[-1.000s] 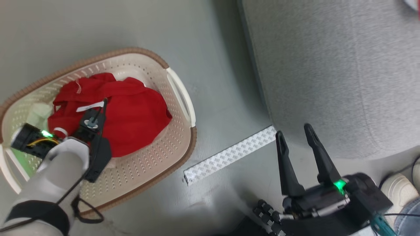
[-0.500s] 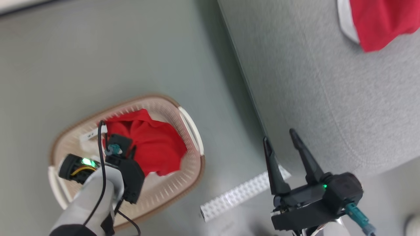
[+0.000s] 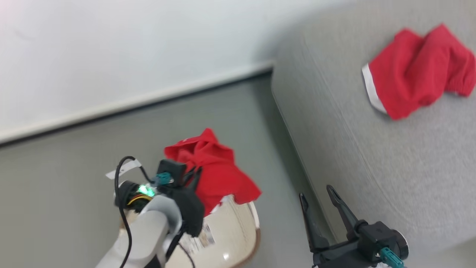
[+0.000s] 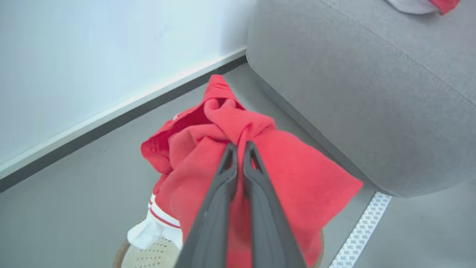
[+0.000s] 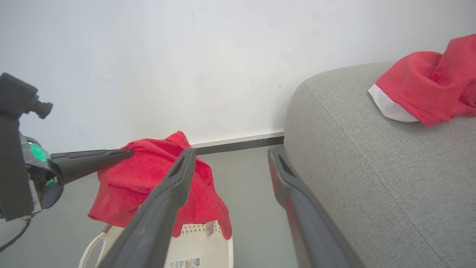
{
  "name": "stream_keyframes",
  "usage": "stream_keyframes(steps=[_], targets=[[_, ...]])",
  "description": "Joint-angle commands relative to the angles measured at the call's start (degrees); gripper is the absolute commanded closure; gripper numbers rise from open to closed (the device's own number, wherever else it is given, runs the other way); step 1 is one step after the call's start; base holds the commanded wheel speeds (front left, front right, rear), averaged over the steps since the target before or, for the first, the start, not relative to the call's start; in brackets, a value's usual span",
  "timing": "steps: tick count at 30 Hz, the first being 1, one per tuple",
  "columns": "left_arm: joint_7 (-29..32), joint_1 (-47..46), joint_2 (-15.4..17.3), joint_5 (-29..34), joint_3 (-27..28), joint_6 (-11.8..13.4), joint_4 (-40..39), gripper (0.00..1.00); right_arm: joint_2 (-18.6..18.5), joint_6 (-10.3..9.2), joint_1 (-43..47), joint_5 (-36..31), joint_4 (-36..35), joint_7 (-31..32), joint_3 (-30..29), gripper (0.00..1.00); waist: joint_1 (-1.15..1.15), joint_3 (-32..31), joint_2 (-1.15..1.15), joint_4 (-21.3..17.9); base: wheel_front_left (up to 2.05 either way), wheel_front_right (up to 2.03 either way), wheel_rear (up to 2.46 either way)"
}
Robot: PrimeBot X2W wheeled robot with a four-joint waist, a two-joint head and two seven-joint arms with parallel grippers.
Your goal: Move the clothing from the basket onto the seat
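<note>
My left gripper [image 3: 193,174] is shut on a red garment [image 3: 220,175] and holds it up above the cream basket [image 3: 238,232]. In the left wrist view the fingers [image 4: 227,175] pinch a fold of this clothing [image 4: 297,178], and a white cuff hangs over the basket rim [image 4: 156,255]. My right gripper [image 3: 315,191] stands open and empty beside the grey seat [image 3: 372,167]. A second red garment [image 3: 412,78] with white trim lies on the seat. The right wrist view shows the held garment [image 5: 141,186], the basket [image 5: 200,247] and the seat [image 5: 372,167].
A white wall [image 3: 130,48] with a dark baseboard [image 3: 148,104] runs behind the grey floor [image 3: 55,178]. A white patterned strip [image 4: 360,234] lies on the floor by the seat's front corner.
The head camera has tilted up, bringing the wall and the seat's top into view. My left gripper has risen with the red garment, lifting it out of the basket. The right gripper stays open.
</note>
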Motion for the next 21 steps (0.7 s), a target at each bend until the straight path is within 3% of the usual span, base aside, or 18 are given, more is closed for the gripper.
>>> stream_keyframes(steps=[1,10,21], targets=[[0.4,1.2,-0.1,-2.7,-2.4,1.6,-4.1,1.0,-0.1,0.0,1.7,-0.2,0.1,0.7,-0.5,0.0,0.02,-12.7,0.01,8.5,0.0,0.0,0.0],[0.6,-1.9,-0.1,-6.8,-7.4,4.4,-12.9,1.0,-0.1,0.0,2.0,-0.2,0.7,2.5,0.5,0.0,0.02,-17.5,0.01,12.9,0.0,0.0,0.0],[1.7,-4.4,-0.1,-8.6,-10.1,5.6,-17.1,1.0,-0.1,0.0,-0.1,-0.6,2.1,3.4,2.9,0.0,0.02,-20.1,0.01,15.8,0.0,0.0,0.0]])
